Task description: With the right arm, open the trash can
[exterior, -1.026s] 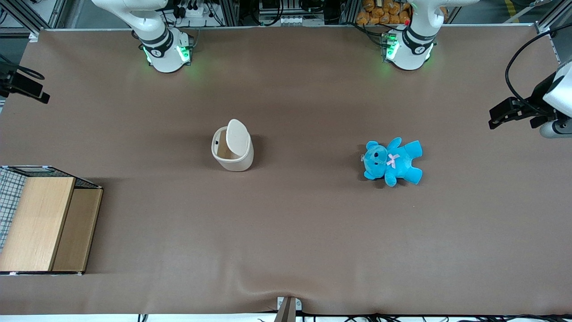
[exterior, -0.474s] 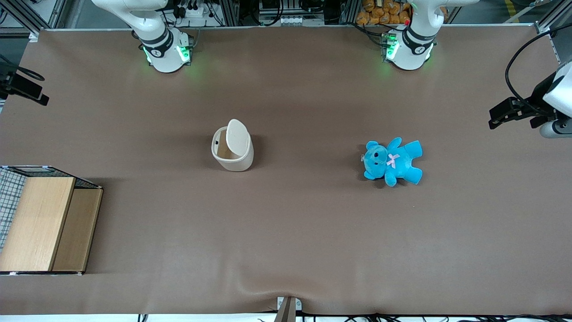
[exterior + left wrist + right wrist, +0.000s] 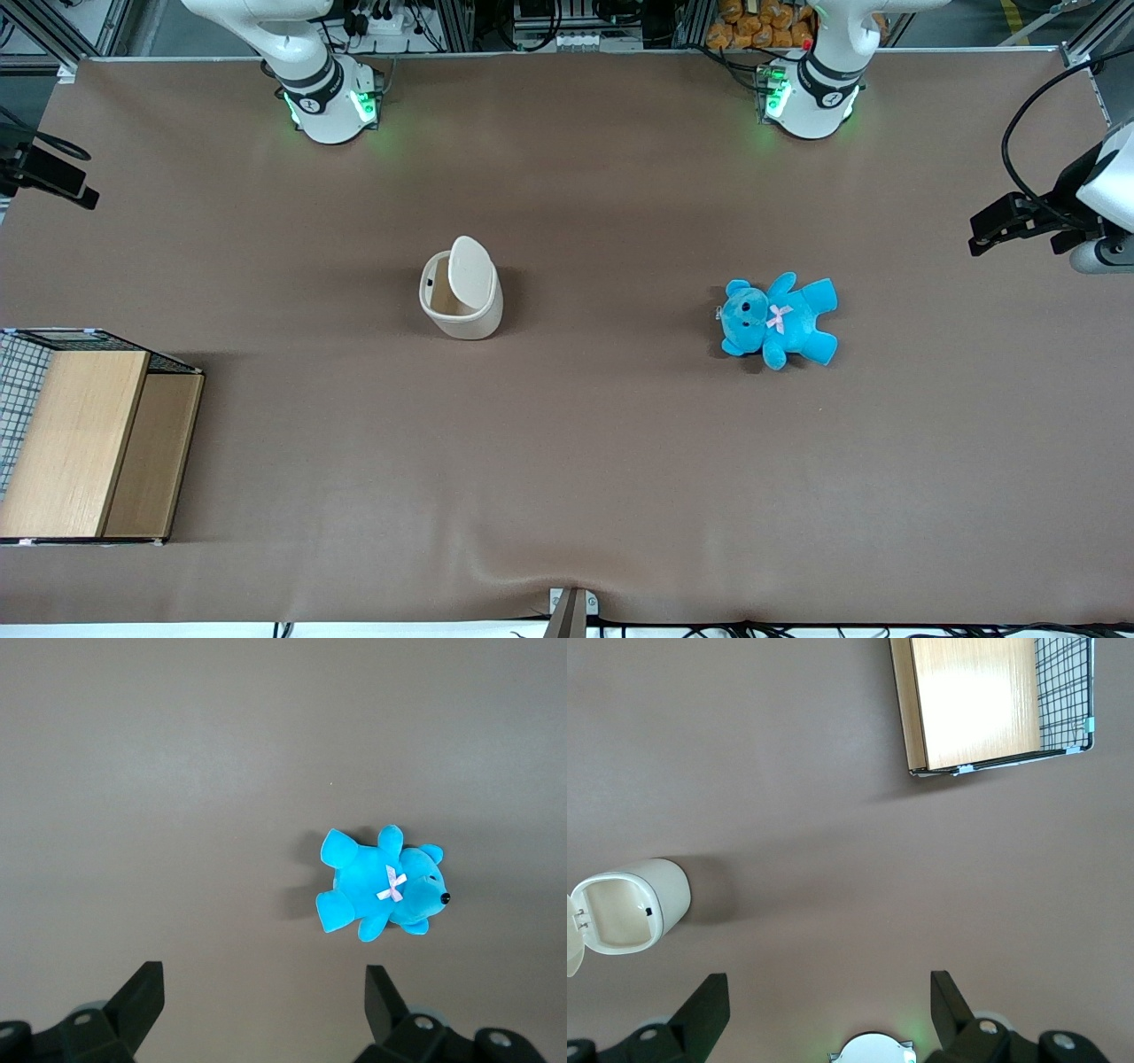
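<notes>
Cream-white trash can sits mid-table with its lid flipped up, tan inside showing, and as far as I can make out, nothing in it. My gripper hangs high above the brown table, fingers spread, holding nothing. Wooden box sits at my end of the table, blue teddy toward the parked arm's end.

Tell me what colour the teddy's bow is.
Pale pink, on the bright blue plush teddy bear; clearest in the left wrist view.
</notes>
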Robot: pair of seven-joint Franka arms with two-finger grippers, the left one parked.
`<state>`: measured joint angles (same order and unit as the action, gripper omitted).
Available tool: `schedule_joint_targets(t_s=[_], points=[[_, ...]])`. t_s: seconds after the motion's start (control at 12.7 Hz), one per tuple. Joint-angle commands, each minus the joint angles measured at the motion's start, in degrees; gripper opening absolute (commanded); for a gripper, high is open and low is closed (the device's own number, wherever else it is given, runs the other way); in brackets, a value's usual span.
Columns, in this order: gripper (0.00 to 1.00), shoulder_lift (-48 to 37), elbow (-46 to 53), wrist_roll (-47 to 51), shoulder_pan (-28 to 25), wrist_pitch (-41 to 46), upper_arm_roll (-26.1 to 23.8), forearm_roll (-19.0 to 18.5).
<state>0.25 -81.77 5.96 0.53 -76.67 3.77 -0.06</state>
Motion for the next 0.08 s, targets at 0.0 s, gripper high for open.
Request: schedule_joint_targets(t_s=[0.0], points=[[1.0, -0.16, 0.47, 0.99, -0.44, 0.38, -0.17, -0.82]])
